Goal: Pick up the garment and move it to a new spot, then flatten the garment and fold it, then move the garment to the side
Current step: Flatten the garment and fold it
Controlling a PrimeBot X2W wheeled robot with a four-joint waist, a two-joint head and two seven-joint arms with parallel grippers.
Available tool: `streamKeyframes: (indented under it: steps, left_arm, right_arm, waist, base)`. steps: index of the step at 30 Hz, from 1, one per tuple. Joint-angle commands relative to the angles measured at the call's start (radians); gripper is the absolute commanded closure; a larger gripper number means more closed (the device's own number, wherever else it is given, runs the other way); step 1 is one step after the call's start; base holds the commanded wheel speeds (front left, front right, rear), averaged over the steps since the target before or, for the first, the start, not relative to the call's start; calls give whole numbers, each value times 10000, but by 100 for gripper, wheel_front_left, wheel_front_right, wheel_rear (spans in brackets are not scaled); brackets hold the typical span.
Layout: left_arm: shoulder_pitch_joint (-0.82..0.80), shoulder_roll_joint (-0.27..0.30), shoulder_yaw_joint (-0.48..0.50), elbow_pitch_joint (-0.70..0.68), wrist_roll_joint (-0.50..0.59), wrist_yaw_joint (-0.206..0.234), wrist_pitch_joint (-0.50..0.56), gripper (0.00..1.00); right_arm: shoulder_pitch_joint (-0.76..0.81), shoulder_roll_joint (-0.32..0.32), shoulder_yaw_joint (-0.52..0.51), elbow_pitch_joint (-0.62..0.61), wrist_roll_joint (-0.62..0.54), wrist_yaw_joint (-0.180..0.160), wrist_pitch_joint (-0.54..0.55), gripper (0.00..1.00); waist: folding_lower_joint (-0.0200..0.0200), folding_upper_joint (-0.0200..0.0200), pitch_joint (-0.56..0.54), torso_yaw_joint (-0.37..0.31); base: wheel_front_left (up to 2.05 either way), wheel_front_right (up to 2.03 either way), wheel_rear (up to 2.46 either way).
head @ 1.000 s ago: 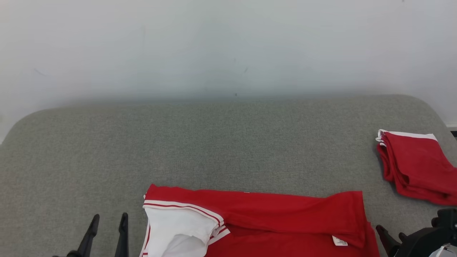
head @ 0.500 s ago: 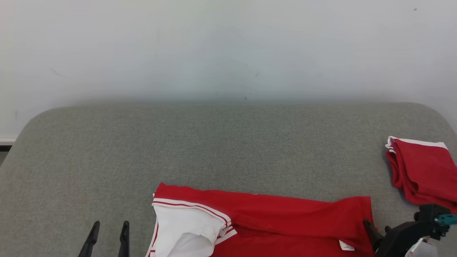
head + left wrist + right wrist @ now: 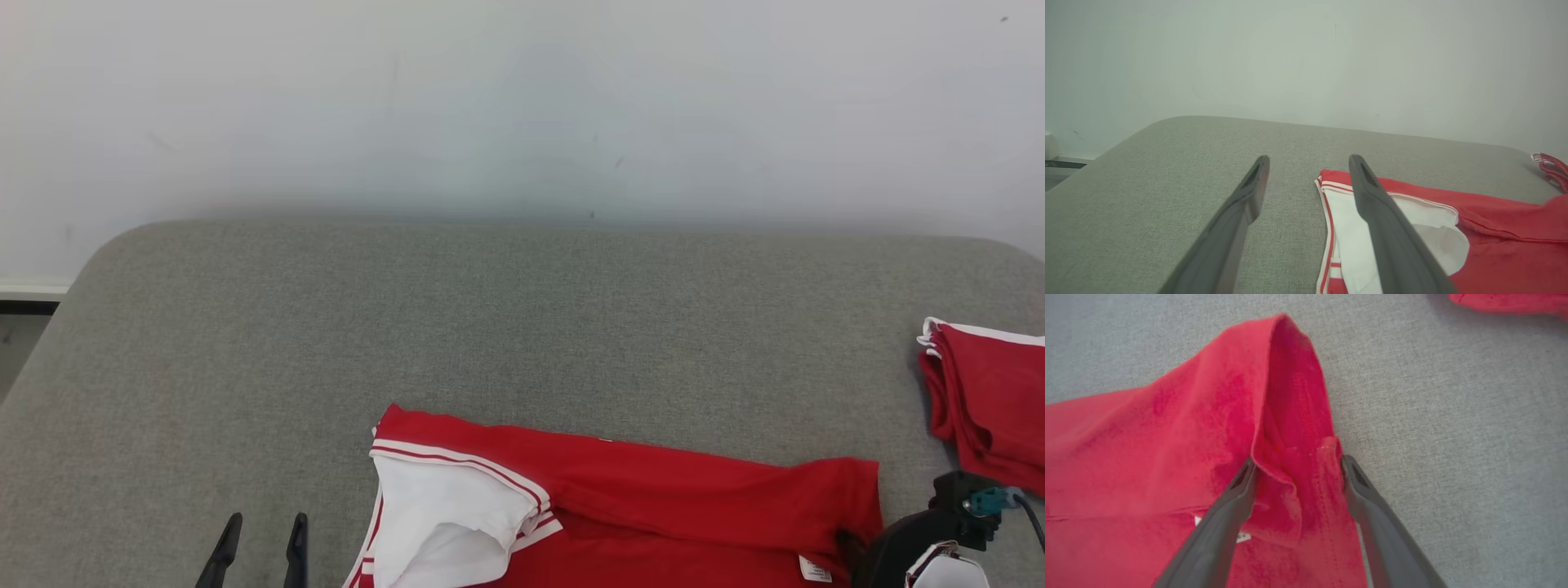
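Observation:
The garment (image 3: 653, 498) is red with a white, red-striped sleeve and lies partly folded on the grey table (image 3: 490, 327) at the near edge. My left gripper (image 3: 268, 523) hovers open just left of the sleeve; in the left wrist view, the left gripper (image 3: 1309, 159) has bare table and the garment's left edge between its fingers. My right gripper (image 3: 1296, 465) is open at the garment's right corner, its fingers straddling a raised fold of the garment (image 3: 1188, 437). In the head view its fingertips are hidden at that corner.
A second red piece (image 3: 988, 392) with white trim lies folded at the table's right edge, also seen as the red piece (image 3: 1506, 302) in the right wrist view. A pale wall stands behind the table. The table's rounded left corner (image 3: 106, 245) drops off to the floor.
The head camera has shifted, sliding the whole scene rightward. My right gripper has moved in from beside the garment onto its right corner. The left gripper has barely moved.

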Motion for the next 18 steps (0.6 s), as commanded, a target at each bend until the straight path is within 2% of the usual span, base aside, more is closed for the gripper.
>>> streamKeyframes:
  steps: [1, 8, 14, 15, 16, 18]
  left_arm:
    - [1, -59, 25, 28, 8, -34, -19, 0]
    - [-88, -69, -40, 108, 0, -82, -19, 0]
    - [-133, -27, -81, 95, 5, -63, -20, 0]
    - [-143, -14, -86, 84, 1, -63, -20, 0]
    - [-159, -4, -93, 81, -7, -64, -20, 0]
    - [-198, 2, -85, 74, -40, -65, -20, 0]
  right_arm:
    - [-52, -46, -108, 68, -187, 8, -78, 0]
    - [-307, -17, -387, 890, -620, 8, 54, 0]
    - [-619, 23, -61, 1679, -308, 11, -83, 0]
    - [-688, 34, 6, 1756, -251, 14, -108, 5]
    - [-765, 38, 112, 1833, -185, 20, -147, 56]
    - [-848, 48, 255, 1925, -175, 20, -216, 100]
  waist:
    - [-1, 0, 31, 41]
    - [-1, 0, 81, 165]
    - [-1, 0, 132, 231]
    - [-1, 0, 143, 230]
    - [-1, 0, 157, 228]
    - [-1, 0, 174, 208]
  base:
    - [0, 0, 0]
    - [0, 0, 0]
    - [0, 0, 0]
    - [0, 0, 0]
    - [0, 0, 0]
    - [0, 0, 0]
